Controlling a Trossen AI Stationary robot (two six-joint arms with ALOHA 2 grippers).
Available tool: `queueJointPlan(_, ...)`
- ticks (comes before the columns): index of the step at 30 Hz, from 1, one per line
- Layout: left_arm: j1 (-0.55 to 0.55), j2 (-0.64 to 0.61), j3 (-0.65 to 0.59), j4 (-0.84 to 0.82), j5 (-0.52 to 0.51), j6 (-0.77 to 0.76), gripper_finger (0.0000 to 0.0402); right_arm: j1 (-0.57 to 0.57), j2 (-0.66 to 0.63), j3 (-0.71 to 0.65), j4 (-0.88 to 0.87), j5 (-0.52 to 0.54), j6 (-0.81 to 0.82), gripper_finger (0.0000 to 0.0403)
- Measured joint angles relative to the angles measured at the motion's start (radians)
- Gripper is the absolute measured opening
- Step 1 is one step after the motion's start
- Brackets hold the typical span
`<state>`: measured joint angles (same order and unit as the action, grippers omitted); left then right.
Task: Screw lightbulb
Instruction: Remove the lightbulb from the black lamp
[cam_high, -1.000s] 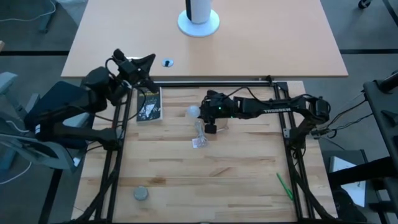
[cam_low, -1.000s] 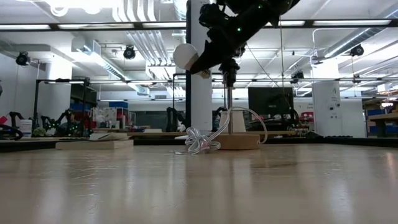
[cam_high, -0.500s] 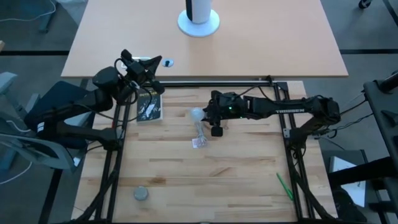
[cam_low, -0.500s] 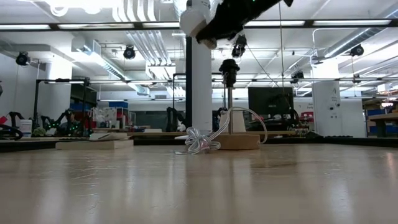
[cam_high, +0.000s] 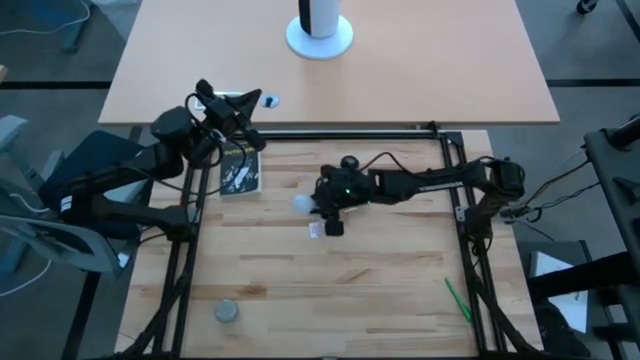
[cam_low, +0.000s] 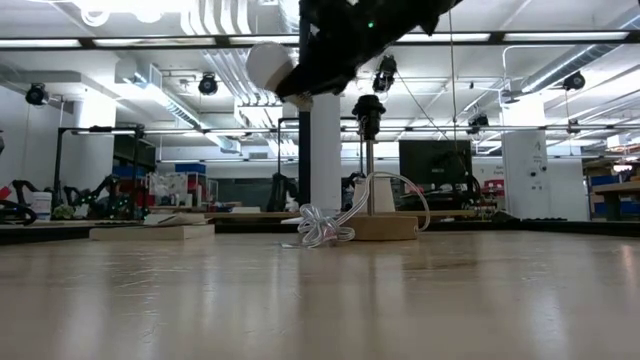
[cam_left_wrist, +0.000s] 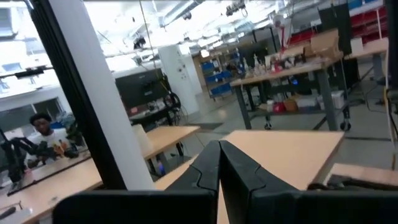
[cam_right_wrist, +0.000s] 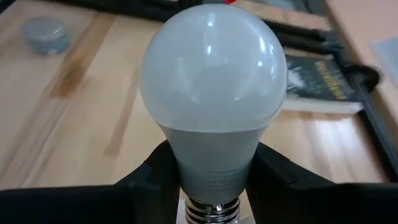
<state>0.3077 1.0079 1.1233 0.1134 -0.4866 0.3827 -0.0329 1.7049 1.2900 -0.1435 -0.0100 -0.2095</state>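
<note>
Right hand (cam_high: 318, 204) over the middle of the bench (cam_high: 380, 300), raised clear of the surface, clamped on the neck of the lightbulb (cam_high: 301, 204). Lightbulb carried in the air, white globe pointing toward the left edge of the bench, silvery screw base between the fingers (cam_right_wrist: 152, 177). Lamp socket (cam_low: 368, 106) upright on a thin stem above a round wooden base (cam_low: 381, 228), beside the bulb and apart from it in the low view. Coiled clear cord (cam_low: 320, 229) lying against the wooden base. Left hand (cam_high: 236, 107) shut, empty, parked above the far left corner of the bench. Booklet (cam_high: 240, 167) flat near that corner. Small grey cap (cam_high: 227, 312) near the near left corner.
</note>
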Motion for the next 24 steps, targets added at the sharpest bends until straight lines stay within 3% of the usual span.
queueJointPlan(7, -0.001, 0.012, 0.0, -0.137, 0.015, -0.092, 0.0, 0.004, 0.098, 0.063, -0.006, -0.001, -0.001, 0.0128)
queueJointPlan(12, -0.039, 0.005, -0.014, -0.266, 0.215, -0.245, 0.0, 0.001, 0.173, 0.065, 0.017, 0.005, 0.031, 0.0128)
queueJointPlan(14, -0.081, 0.005, -0.042, -0.268, 0.249, -0.287, 0.0, 0.006, 0.201, 0.065, 0.026, 0.006, 0.048, 0.0128)
queueJointPlan(16, -0.138, 0.004, -0.075, -0.267, 0.239, -0.297, 0.0, 0.014, 0.226, 0.065, 0.035, 0.01, 0.06, 0.0128)
queueJointPlan(24, -0.39, 0.001, -0.223, -0.121, 0.0, -0.312, 0.0, 0.037, 0.318, 0.065, 0.038, 0.052, 0.101, 0.0128)
